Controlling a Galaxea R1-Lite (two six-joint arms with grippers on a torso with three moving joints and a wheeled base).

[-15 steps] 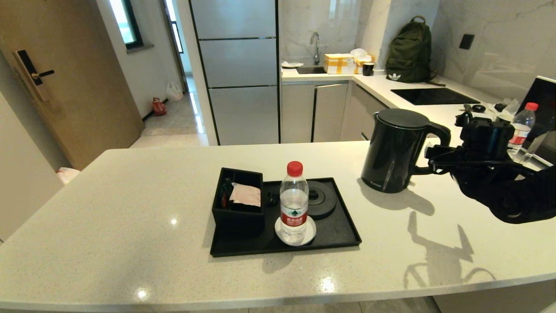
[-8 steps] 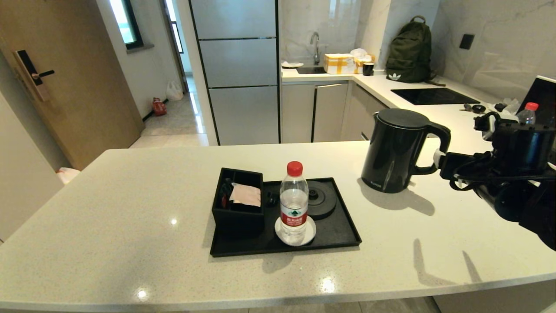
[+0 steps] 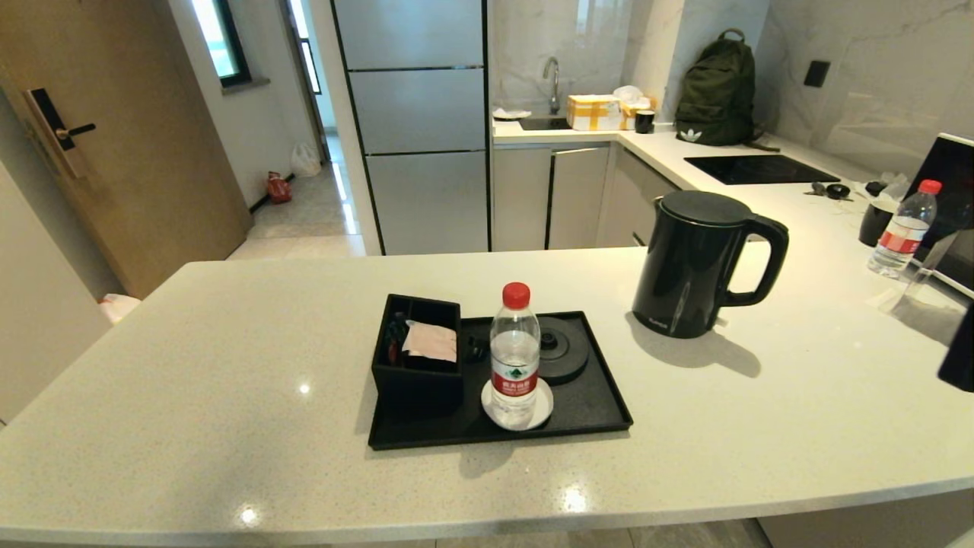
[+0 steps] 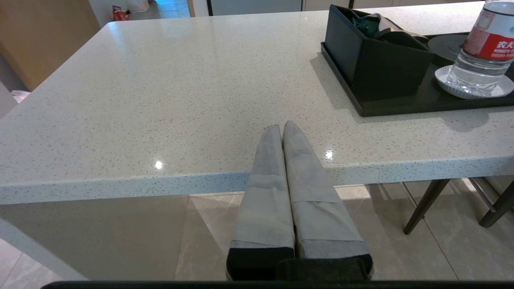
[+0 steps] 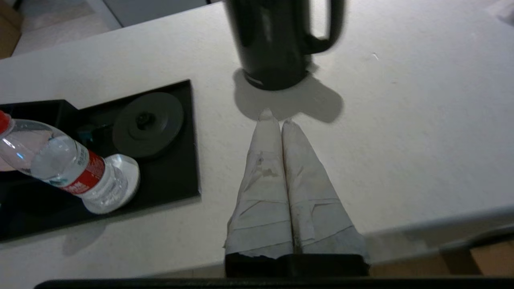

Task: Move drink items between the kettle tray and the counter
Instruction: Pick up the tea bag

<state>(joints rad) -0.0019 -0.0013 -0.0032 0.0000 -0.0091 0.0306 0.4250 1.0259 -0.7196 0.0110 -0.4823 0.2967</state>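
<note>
The black kettle (image 3: 696,262) stands upright on the pale counter (image 3: 228,365), to the right of the black kettle tray (image 3: 586,403), its handle facing right. The pinkish sachet (image 3: 431,340) lies in the small divided box (image 3: 417,358) at the tray's left end. My right gripper (image 5: 276,119) is shut and empty, hovering near the counter's front edge, short of the kettle (image 5: 273,36) and apart from it. Only a dark bit of the right arm (image 3: 960,358) shows in the head view. My left gripper (image 4: 281,126) is shut and empty at the counter's front edge, left of the tray (image 4: 401,108).
On the tray stand the round kettle base (image 3: 563,348) and a water bottle (image 3: 515,354) on a white saucer. At the far right are a second bottle (image 3: 902,228), a dark cup (image 3: 873,222) and a screen (image 3: 951,190). A hob (image 3: 761,169) and a backpack (image 3: 717,91) lie behind.
The right arm has drawn back from the kettle's handle to the right and almost out of the head view. The kettle has stayed in place on the counter.
</note>
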